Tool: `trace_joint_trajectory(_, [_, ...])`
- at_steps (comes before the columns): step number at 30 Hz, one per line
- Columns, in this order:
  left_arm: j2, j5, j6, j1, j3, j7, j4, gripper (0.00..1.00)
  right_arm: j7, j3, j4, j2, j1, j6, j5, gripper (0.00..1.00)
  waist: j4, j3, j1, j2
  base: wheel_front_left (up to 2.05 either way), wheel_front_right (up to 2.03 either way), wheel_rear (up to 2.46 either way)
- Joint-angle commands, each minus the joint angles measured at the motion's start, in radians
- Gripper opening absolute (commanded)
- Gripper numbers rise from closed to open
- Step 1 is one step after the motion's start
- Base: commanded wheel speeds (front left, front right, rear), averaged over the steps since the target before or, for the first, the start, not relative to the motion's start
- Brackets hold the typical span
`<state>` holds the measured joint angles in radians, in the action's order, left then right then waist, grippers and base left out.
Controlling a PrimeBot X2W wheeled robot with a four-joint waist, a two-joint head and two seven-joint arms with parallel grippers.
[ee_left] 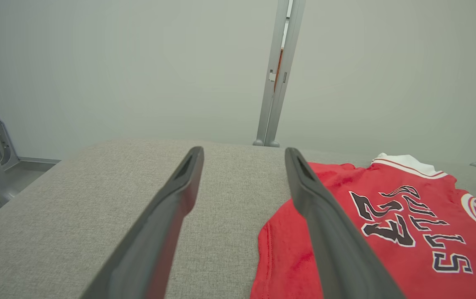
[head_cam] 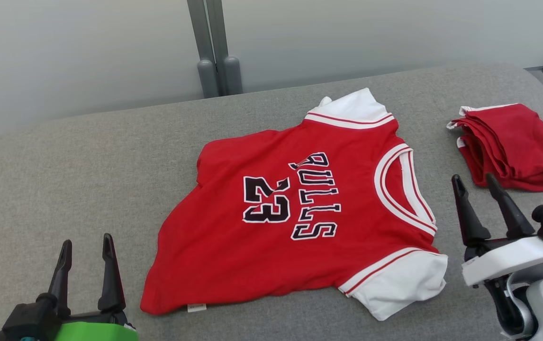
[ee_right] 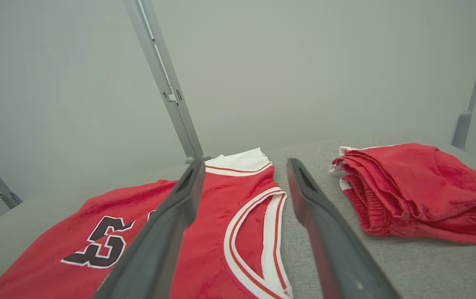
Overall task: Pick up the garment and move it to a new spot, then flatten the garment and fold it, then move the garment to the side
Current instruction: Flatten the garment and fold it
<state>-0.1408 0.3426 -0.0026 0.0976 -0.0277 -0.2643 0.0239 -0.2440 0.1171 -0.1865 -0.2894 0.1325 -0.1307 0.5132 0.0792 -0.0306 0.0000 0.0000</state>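
We see the red jersey (head_cam: 295, 222) spread nearly flat across the middle of the grey desk (head_cam: 86, 156), front side up with "BULLS" and "23" showing. Its neckline faces our right and its hem our left. One white sleeve lies at the far edge of the shirt and the other at the near right corner, and a small label pokes out at the near hem corner. Our left tool (head_cam: 86, 240) sits at the near left, just off the hem, its two fingers spread apart with nothing between them. Our right tool (head_cam: 473, 178) is at the near right, between the jersey's neckline and a folded red garment (head_cam: 513, 144) lying well to the right; its fingers are likewise parted and empty.
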Motion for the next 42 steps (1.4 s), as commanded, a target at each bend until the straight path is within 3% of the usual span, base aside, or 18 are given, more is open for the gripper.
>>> trace_joint_trajectory(1, [-0.004,0.006,-0.008,0.010,0.001,0.003,0.012,1.00,0.010,-0.009,0.006,-0.029,0.005,0.000,0.010,1.00,0.000,0.000,0.0000,0.0000,0.00,0.00,0.00])
trace_joint_trajectory(10, [-0.026,0.034,-0.006,0.016,0.003,0.082,0.027,1.00,0.243,-0.017,0.019,-0.121,-0.065,0.000,0.130,1.00,-0.007,-0.003,0.0000,0.0000,0.00,0.00,0.00])
trace_joint_trajectory(18, [-0.032,0.049,-0.002,0.013,-0.005,0.119,0.012,1.00,0.502,0.088,-0.011,-0.119,-0.150,0.000,0.297,1.00,-0.018,-0.018,0.0000,0.0000,0.00,0.00,0.00])
trace_joint_trajectory(30, [-0.051,0.066,-0.027,-0.017,-0.056,0.225,0.037,1.00,0.486,0.089,-0.087,-0.086,-0.106,0.000,0.229,1.00,-0.023,-0.039,0.0000,0.0000,0.00,0.00,0.00])
trace_joint_trajectory(42, [-0.087,0.142,-0.082,-0.036,-0.130,0.480,0.137,1.00,0.520,0.166,-0.113,-0.063,-0.064,0.000,0.270,1.00,0.001,-0.054,0.0000,0.0000,0.00,0.00,0.00])
